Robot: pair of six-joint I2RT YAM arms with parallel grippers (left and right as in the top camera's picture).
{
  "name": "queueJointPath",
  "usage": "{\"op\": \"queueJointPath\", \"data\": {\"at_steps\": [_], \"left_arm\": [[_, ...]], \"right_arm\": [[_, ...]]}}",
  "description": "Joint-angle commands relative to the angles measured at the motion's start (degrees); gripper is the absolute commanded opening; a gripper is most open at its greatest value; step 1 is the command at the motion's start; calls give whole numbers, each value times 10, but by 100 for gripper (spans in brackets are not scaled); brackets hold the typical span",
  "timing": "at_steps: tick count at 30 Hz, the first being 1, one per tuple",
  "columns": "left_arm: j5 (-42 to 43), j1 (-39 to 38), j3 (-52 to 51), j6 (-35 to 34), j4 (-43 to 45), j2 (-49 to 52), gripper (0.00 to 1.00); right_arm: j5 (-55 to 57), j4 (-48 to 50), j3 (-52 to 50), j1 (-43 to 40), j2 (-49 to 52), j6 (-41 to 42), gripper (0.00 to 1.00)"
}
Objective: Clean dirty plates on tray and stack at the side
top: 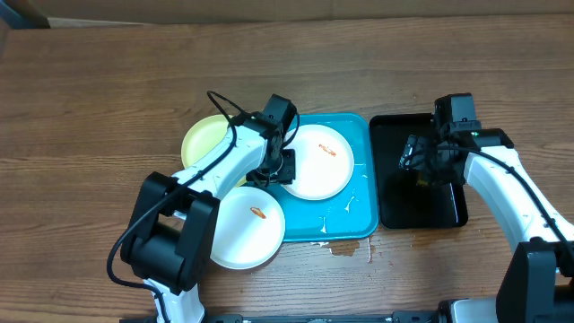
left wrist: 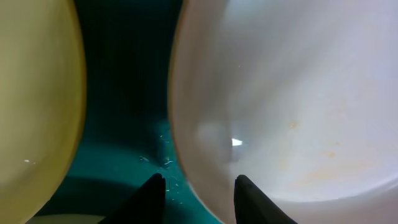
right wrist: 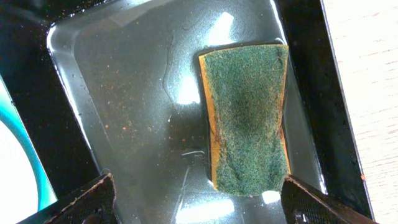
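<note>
Left pincer (left wrist: 200, 186) astride rim of white plate (top: 318, 161) in turquoise tray (top: 360, 215); right pincer (right wrist: 198, 190) released over sponge (right wrist: 249, 118).
Left pincer is half-closed with a finger on each side of the plate's left rim, gap visible, so not pinching yet. Plate lies flat in the tray with its smear (top: 327, 150) facing up. Right pincer is wide and empty above the black tray (right wrist: 118, 93). Risk: a shallow bite on a thin, wet rim could let the plate slip or tip when lifted, or knock the yellow-green plate (top: 204, 139) close beside it.

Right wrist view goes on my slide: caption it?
Open right claw above a green sponge lying in the wet black tray.
</note>
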Motion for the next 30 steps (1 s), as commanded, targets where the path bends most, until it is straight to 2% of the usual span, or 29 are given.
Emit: {"op": "queueJointPath", "data": {"at_steps": [1, 9, 12, 15, 19, 23, 27, 30], "left_arm": [[-23, -2, -13, -23, 8, 6, 39], [-42, -1, -13, -14, 15, 6, 13], [-54, 2, -13, -4, 23, 6, 6], [-76, 5, -13, 1, 32, 6, 4], [-78, 5, -13, 5, 42, 6, 8], [-77, 5, -13, 5, 49, 5, 25], [-76, 5, -13, 6, 64, 5, 28], [-76, 5, -13, 5, 74, 5, 29]], "right_arm": [[6, 2, -2, -2, -5, 2, 87], [6, -14, -2, -2, -5, 2, 87], [6, -20, -2, -2, -5, 2, 91], [6, -29, -2, -2, -5, 3, 93], [6, -54, -2, -2, -5, 3, 93], [5, -61, -2, -2, -5, 3, 93], [13, -60, -10, 0, -5, 2, 93], [60, -16, -38, -2, -5, 3, 93]]}}
